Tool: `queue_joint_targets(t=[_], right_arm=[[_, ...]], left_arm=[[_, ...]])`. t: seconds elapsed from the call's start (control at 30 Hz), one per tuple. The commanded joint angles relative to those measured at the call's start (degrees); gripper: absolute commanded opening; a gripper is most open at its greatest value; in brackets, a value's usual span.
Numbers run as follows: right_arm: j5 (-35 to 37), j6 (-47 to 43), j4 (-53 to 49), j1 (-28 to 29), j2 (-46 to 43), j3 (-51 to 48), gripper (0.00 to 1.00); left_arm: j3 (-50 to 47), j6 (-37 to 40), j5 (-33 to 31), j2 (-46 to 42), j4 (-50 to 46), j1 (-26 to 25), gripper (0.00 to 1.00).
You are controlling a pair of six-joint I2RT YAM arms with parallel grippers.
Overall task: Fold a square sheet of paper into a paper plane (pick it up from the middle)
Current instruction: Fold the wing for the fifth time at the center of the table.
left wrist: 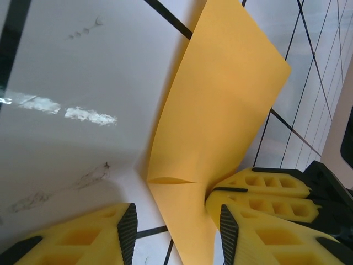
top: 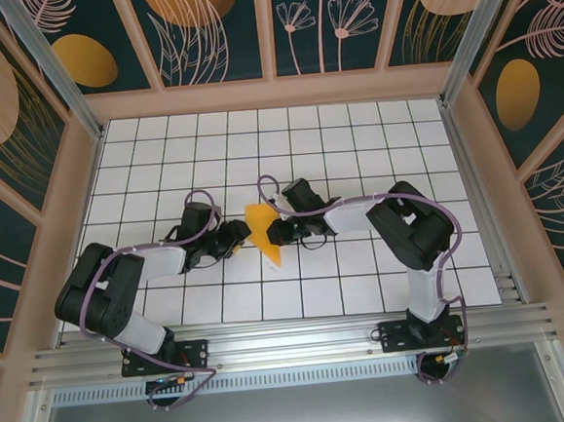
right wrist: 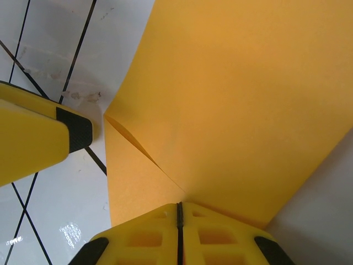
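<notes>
At centre of the top view, above the gridded counter (top: pixel 355 147): square sheet of paper (top: pixel 262 234), creased into an orange wedge, lying nearly flat. Clamped tight in right pincer (right wrist: pixel 178 212), probably as anchor; left pincer (left wrist: pixel 177 218) parted beside its left edge, not gripping.

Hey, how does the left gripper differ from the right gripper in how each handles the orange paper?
The right gripper is shut, pinching the orange paper sheet; the left gripper is open, the sheet lying unclamped just beyond its fingers. From above, the left gripper sits at the sheet's left, the right gripper at its right. Both have yellow fingers with black pads.
</notes>
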Motion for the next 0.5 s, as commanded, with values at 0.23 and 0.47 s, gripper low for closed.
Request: queue_joint_targets(t=[0.23, 0.47], right_arm=[[2.9, 0.2, -2.7, -0.9, 0.0, -3.2, 0.08], [3.3, 0.3, -2.2, -0.9, -0.2, -3.9, 0.08]], left_arm=[[3.3, -0.1, -0.4, 3.3, -1.8, -1.5, 0.44], [3.9, -0.5, 0.2, 4.1, -0.8, -2.1, 0.38]])
